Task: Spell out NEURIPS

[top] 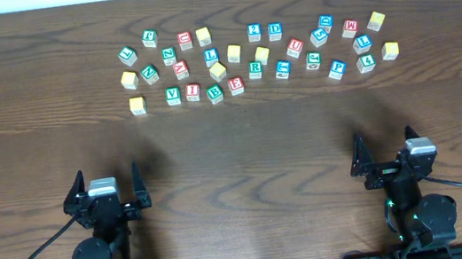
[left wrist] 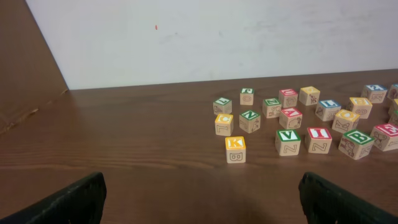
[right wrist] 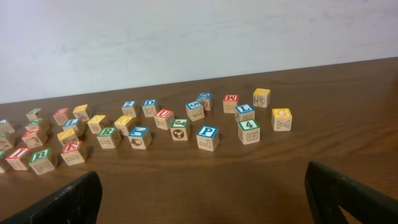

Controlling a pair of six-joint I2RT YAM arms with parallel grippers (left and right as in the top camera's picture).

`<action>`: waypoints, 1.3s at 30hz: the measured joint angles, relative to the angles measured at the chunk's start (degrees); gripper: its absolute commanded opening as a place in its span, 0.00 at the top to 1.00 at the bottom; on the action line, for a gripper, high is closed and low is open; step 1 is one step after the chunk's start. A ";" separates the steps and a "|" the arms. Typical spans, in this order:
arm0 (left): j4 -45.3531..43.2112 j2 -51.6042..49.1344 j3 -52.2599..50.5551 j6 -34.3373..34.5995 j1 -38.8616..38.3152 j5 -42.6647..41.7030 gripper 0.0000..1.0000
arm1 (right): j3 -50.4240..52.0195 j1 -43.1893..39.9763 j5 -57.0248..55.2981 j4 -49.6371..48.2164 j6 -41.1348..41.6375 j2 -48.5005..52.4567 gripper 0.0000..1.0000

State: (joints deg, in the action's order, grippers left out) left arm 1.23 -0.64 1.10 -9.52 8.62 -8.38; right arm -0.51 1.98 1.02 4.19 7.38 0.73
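no letter is set yet, so this looks like the start. the left gripper (top: 108,181) waits released and empty. in the far scatter sit the n cube (top: 149,74), i cube (top: 193,91), e cube (top: 236,85), r cube (top: 255,70), u cube (top: 294,47) and p cube (top: 337,69); the s i cannot pick out. the right gripper (top: 384,147) is released too. next comes a reach for n. the bare table (top: 232,138) between gives room.

Robotics lab, dark wooden tabletop (top: 232,138), plain white wall (left wrist: 217,37) behind, black cabled left arm (top: 98,223), matching right arm (top: 410,182), lower frame
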 measured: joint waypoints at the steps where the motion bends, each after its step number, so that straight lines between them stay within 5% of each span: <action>1: 0.00 0.02 0.00 0.00 0.00 0.00 0.02 | 0.00 0.00 0.00 0.00 0.00 0.00 0.01; 39: -0.02 0.00 0.00 -0.87 0.00 0.00 0.02 | 0.00 0.00 0.00 0.00 0.00 0.00 0.01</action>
State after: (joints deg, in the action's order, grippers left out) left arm 1.21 -0.64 1.10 -10.39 8.62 -8.38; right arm -0.51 1.98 1.02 4.19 7.38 0.73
